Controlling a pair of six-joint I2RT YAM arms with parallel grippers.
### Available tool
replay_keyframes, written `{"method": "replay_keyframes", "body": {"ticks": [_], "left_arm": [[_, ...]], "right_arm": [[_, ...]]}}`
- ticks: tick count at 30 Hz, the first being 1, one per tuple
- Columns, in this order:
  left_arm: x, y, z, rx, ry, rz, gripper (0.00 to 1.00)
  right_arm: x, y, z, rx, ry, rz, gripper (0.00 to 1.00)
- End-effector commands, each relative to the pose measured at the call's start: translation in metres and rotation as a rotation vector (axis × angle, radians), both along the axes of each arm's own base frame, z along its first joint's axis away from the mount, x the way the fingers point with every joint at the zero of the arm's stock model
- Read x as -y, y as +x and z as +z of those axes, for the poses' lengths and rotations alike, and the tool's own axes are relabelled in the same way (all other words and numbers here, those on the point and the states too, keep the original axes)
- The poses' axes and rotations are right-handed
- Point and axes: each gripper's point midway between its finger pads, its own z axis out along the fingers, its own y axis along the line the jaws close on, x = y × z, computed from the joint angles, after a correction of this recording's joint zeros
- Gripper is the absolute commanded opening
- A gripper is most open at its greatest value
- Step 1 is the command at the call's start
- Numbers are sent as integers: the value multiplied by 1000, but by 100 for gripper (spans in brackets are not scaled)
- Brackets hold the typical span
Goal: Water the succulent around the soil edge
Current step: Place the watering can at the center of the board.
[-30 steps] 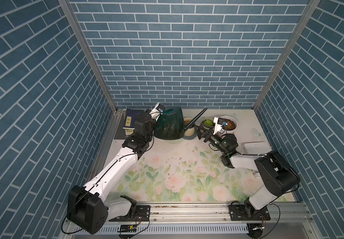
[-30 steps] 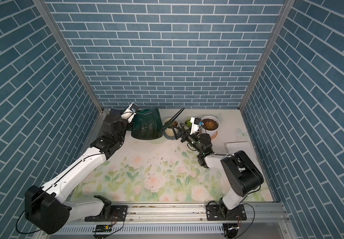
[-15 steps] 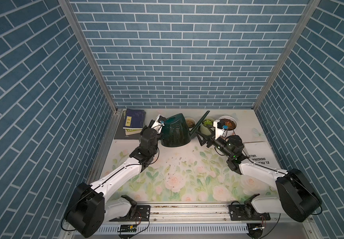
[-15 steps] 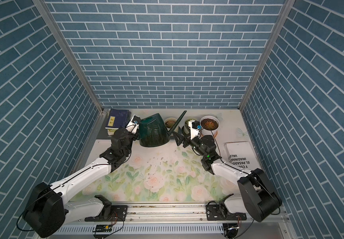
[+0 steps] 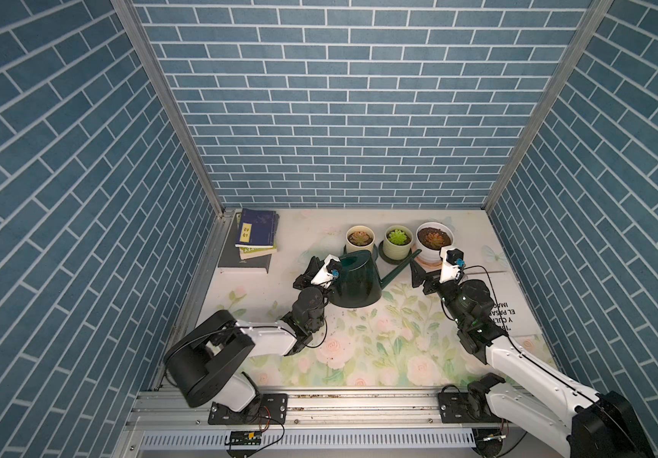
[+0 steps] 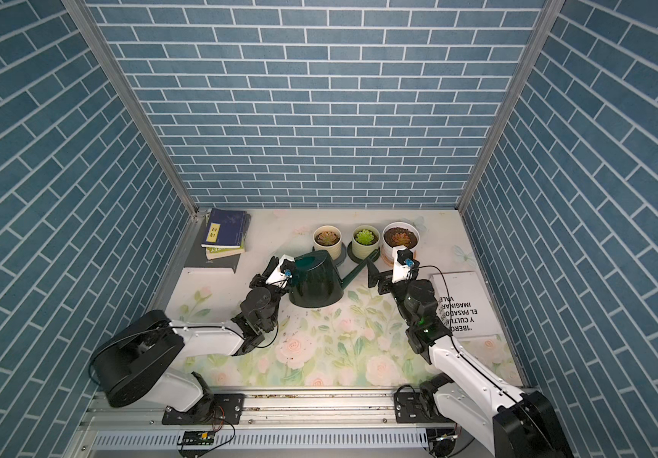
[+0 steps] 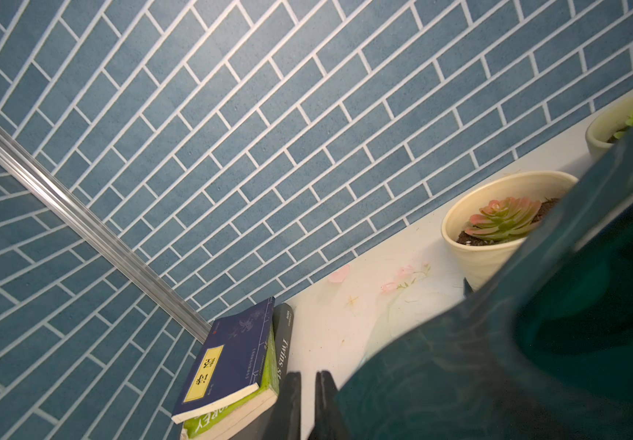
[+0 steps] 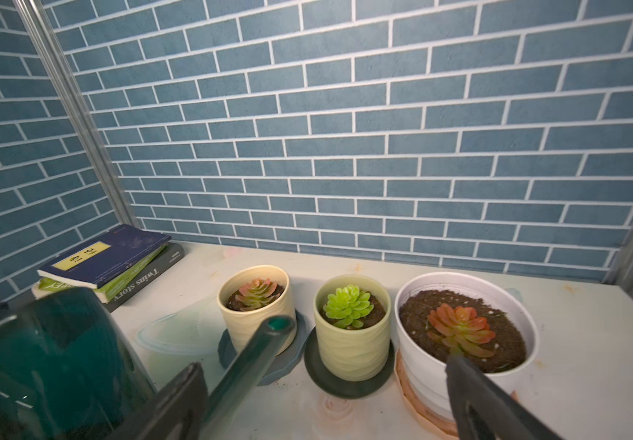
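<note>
Sitting upright on the floral surface [image 5: 359,357], the dark green watering can [image 5: 357,285] is found a little in front of three pots lined up along the back wall. Whether its base is fully down can't be told. The left fingers [image 7: 292,404] are seen clenched almost together at the can's handle side, and the can is gripped there; the handle itself is hidden from the wrist view. The right fingers [image 8: 475,396] are spread wide, released, nothing held. The can's spout [image 8: 253,358] is caught running up between them in the right wrist view, untouched as far as can be told.

The pots, from the robot's left:
- a cream pot [image 5: 359,249] with a pink-green succulent [image 8: 255,291]
- a pale green pot [image 5: 396,251] with a bright green succulent [image 8: 347,304]
- a wider white pot [image 5: 429,255] with an orange-red succulent [image 8: 459,327] set in dark soil [image 8: 505,335]

Each is stood on its own saucer. In both top views the spout tip [image 6: 374,257] is pointed up toward the pale green and white pots and ends just short of them, near the dark saucer [image 8: 345,386] under the pale green pot.

A stack of books [image 5: 256,238] is parked in the back left corner, well apart from the can. A white book with black lettering [image 6: 458,301] is laid flat beside the right arm.
</note>
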Motion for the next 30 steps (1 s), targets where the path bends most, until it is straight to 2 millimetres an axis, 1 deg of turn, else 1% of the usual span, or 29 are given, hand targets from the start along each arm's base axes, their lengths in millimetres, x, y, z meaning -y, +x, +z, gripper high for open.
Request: {"method": "replay_keyframes", "body": {"ticks": [1,2,5,8,11,12,14,16,17,19,22,23,24,25,27,28,30], "left_arm": [[-6,-12,35,196,-155,70,0],[-1,-13,29,197,-138,66,0],[11,-9,20,188,-146,52,0],[15,-8,14,176,-169,33,0],[17,-8,2,140,-154,39,0],[17,-10,-1,133,-156,35,2],[16,-14,-8,117,-160,38,20],[15,-19,-14,95,-142,42,36],[17,-23,-16,84,-129,35,46],[22,-30,-23,41,-86,11,62],[29,-44,-38,-54,-103,-57,78],[35,-48,-47,-111,-102,-105,85],[40,-52,-55,-173,-121,-155,94],[45,-58,-64,-244,-121,-202,99],[53,-69,-70,-332,-131,-292,100],[56,-74,-70,-370,-117,-329,100],[65,-84,-63,-434,-126,-435,100]], "right_arm": [[7,-3,0,17,-54,-30,99],[8,-3,1,21,-56,-32,99],[10,-4,4,31,-58,-37,99],[10,-5,4,33,-60,-35,99],[11,-6,6,41,-60,-37,99],[11,-6,7,44,-60,-37,99],[11,-6,8,46,-62,-38,99],[11,-6,8,47,-64,-35,99],[11,-6,8,49,-65,-35,99],[11,-7,9,51,-70,-35,100],[11,-7,13,61,-75,-32,99],[11,-7,15,66,-76,-34,99],[12,-7,16,70,-78,-35,99],[12,-8,17,73,-80,-36,99],[13,-8,19,79,-82,-39,100],[13,-9,20,81,-83,-39,100],[12,-8,21,84,-84,-38,99]]}}
